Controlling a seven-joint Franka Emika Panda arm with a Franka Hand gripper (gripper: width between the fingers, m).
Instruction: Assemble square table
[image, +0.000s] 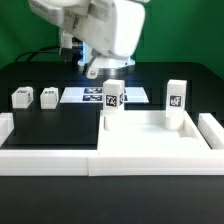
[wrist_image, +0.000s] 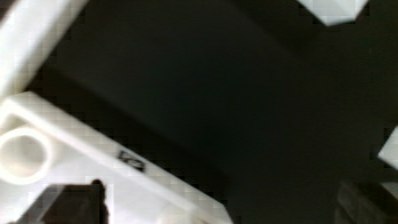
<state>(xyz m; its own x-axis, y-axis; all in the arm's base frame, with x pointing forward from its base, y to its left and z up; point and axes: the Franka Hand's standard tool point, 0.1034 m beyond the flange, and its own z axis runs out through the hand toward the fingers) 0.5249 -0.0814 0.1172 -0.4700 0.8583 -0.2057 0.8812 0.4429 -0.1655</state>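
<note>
Found the table top (image: 150, 135) lying flat on the black table (image: 50, 125), on the near side toward the exterior view's right, with the white border rail (image: 60, 162) just beside its near edge. Saw a first leg (image: 113, 97) standing upright at the top's far corner on the exterior view's left, and a second leg (image: 176, 97) upright at the far corner on the right. Noted a third leg (image: 22, 97) and a fourth leg (image: 48, 96) lying loose at the far left, well apart from the top. Noted the marker board (image: 88, 96) flat between those two and the first leg.

Placed the gripper (image: 101, 70) under the white arm body, above and to the left of the first leg in the exterior view; it did not touch that leg. Made out in the wrist view one dark finger (wrist_image: 71, 205) close beside a white edge with a round socket (wrist_image: 22, 152). The fingers stood wide apart and held nothing.
</note>
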